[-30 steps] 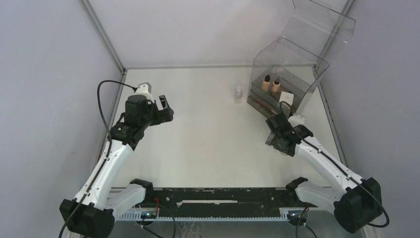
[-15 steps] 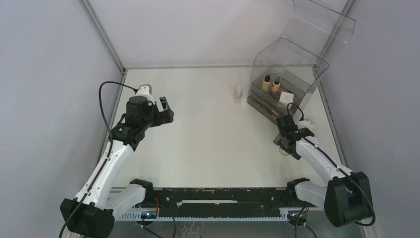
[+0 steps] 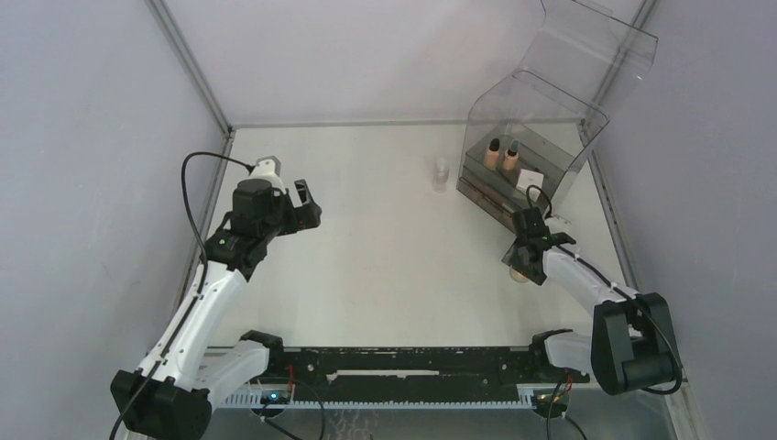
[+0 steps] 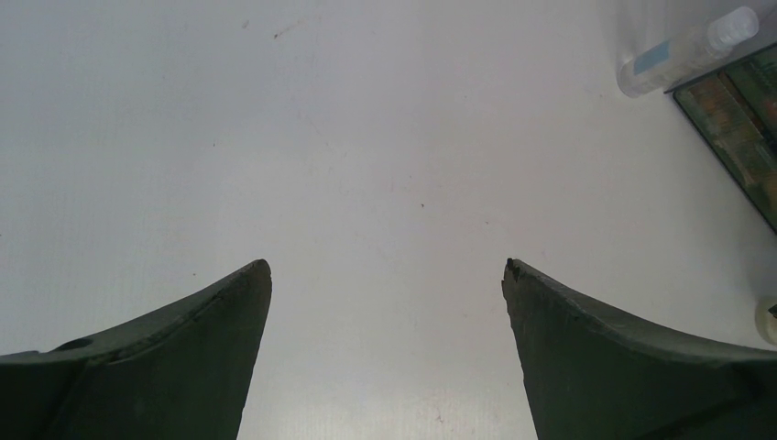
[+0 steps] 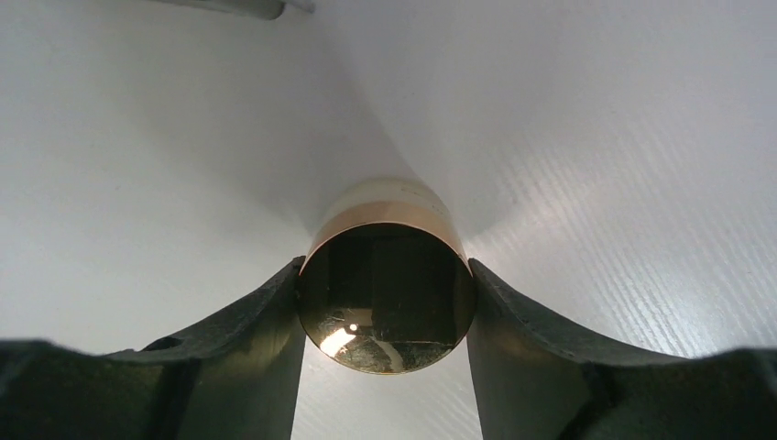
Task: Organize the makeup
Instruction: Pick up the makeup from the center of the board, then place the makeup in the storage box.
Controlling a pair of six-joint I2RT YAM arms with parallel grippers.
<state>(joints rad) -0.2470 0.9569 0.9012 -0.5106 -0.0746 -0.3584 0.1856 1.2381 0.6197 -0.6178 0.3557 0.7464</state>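
A round jar with a shiny gold lid (image 5: 385, 298) stands on the white table. My right gripper (image 5: 385, 266) is shut on it, with a finger touching each side. In the top view this right gripper (image 3: 520, 260) is low over the tan jar (image 3: 521, 273), in front of the clear bin (image 3: 541, 115). Inside the bin stand two tan dark-capped bottles (image 3: 493, 152) and a white box (image 3: 529, 180). A small clear bottle (image 3: 442, 173) stands left of the bin. My left gripper (image 3: 302, 203) hovers open at the far left, holding nothing.
The bin's lid is tilted up and back. Its lower drawers (image 4: 738, 119) show at the left wrist view's right edge, with the clear bottle (image 4: 687, 53) beside them. A metal frame rail runs along the table's right edge (image 3: 612, 220).
My right gripper has shifted slightly right, lowered over the gold-lidded jar and narrowed onto it. The left arm has barely moved.
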